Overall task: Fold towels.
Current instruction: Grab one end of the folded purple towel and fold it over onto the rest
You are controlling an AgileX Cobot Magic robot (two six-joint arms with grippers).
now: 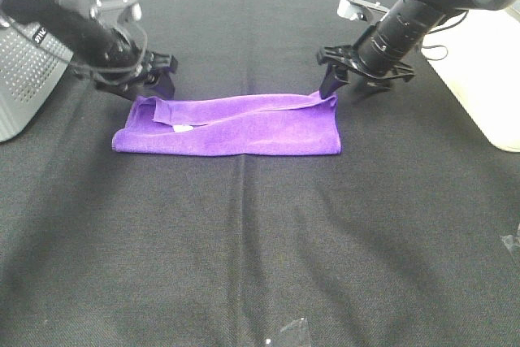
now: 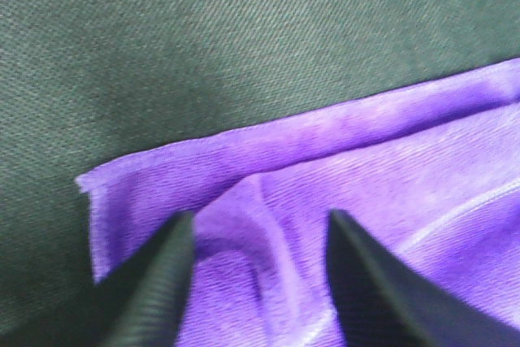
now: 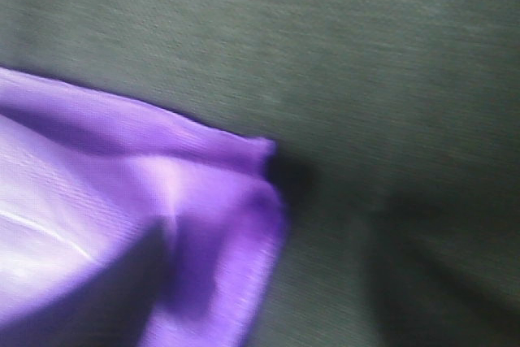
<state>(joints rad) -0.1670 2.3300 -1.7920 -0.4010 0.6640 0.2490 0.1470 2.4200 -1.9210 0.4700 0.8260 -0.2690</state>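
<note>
Nearest you, close to the near edge of the tabletop (image 1: 244, 274), a small scrap of clear film (image 1: 292, 332) lies on the black cloth. Farther in, past the middle and toward the far edge, the towel (image 1: 244, 127) lies flat as a long purple band running left to right. Its upper layer is doubled over, with a loose, wavy hem along the far side. A small white tag (image 1: 184, 128) shows on it near the left end. At the towel's far left corner your left gripper (image 1: 151, 92) is low over the cloth. In the left wrist view its fingers (image 2: 162, 274) stand apart with the corner's folds between them, clamping nothing. At the far right corner your right gripper (image 1: 342, 93) hangs just beside the hem, and its fingers are also spread, with the towel corner free below. The right wrist view is blurred but shows that corner (image 3: 244, 168) lying loose on the black cloth. A grey perforated box (image 1: 24, 71) sits at the left edge, and a cream-coloured slab (image 1: 479, 71) sits at the right edge.
</note>
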